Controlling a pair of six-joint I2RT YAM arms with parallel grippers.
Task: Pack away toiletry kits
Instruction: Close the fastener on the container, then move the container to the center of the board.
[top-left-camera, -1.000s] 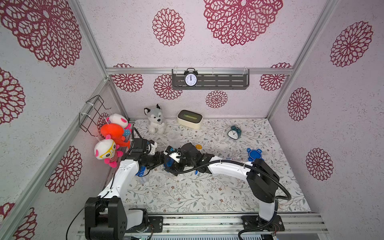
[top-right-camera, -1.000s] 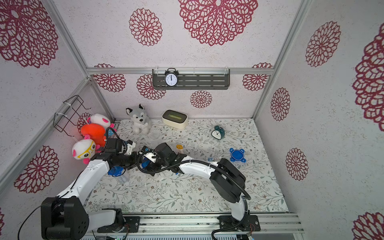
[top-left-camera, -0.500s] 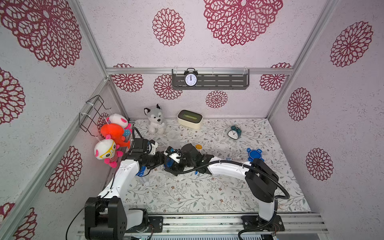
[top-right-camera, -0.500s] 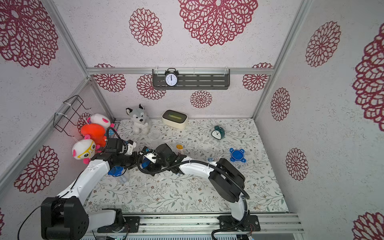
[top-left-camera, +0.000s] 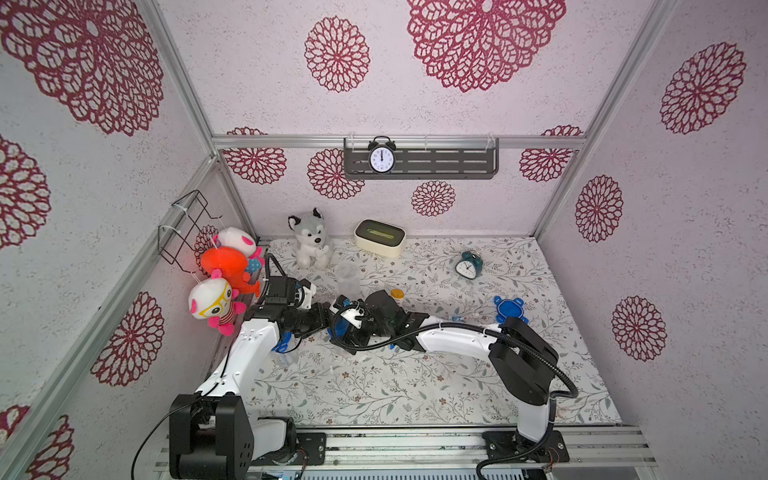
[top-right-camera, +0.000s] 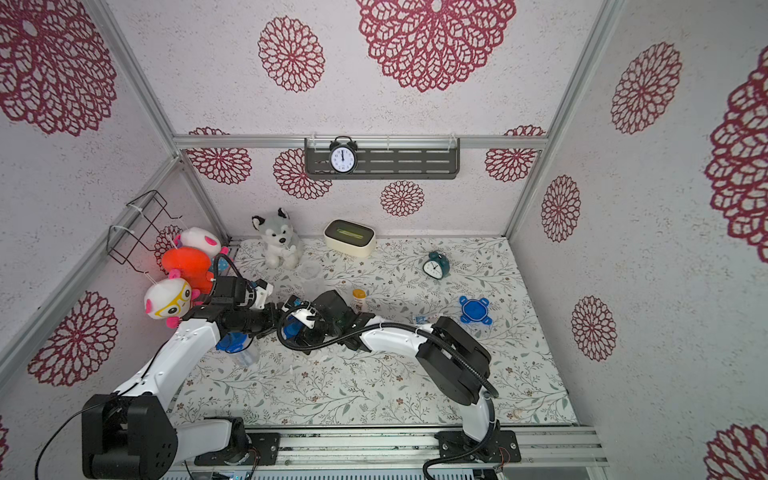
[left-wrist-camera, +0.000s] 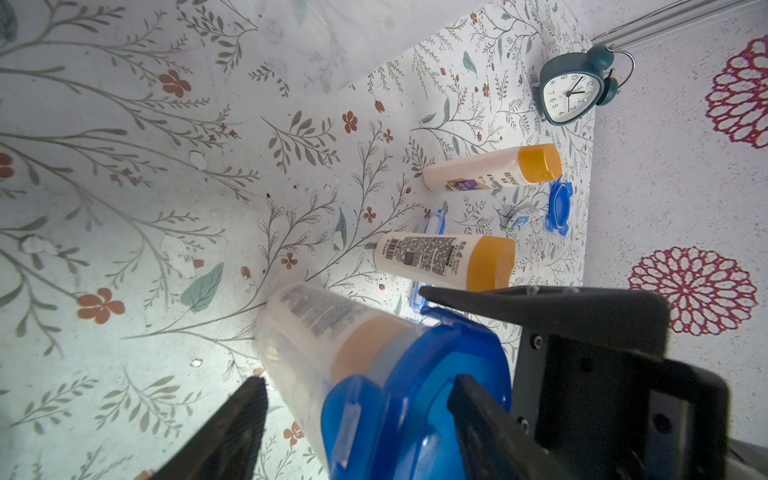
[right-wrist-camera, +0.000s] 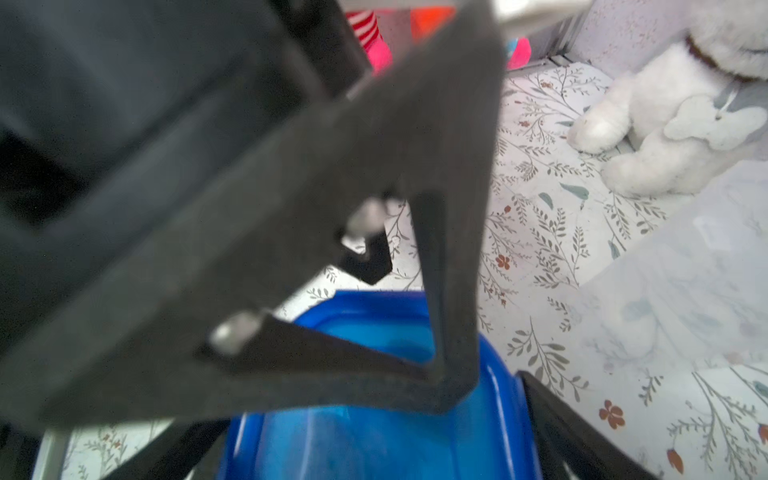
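Spread wide, the right gripper (right-wrist-camera: 374, 436) flanks the blue lid (right-wrist-camera: 374, 332) on a cup (left-wrist-camera: 291, 340) toward the table's (top-left-camera: 374, 390) left edge. The left gripper (left-wrist-camera: 357, 378) straddles that cup, grip unclear. Three cups in all, with a second lidded cup (top-right-camera: 245, 355) and an empty cup (top-left-camera: 347, 274). Three lids, counting a loose lid (top-left-camera: 509, 309). Three bottles (left-wrist-camera: 328, 324) (left-wrist-camera: 432, 259) (left-wrist-camera: 478, 172). One toothpaste tube (left-wrist-camera: 524, 216). Nothing visibly moved since a second ago.

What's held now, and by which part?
Clear cup, lid on: left pincer straddles its upper wall, right pincer flanks the rim of the blue lid. Whether the left clamps can't be told; the right doesn't.
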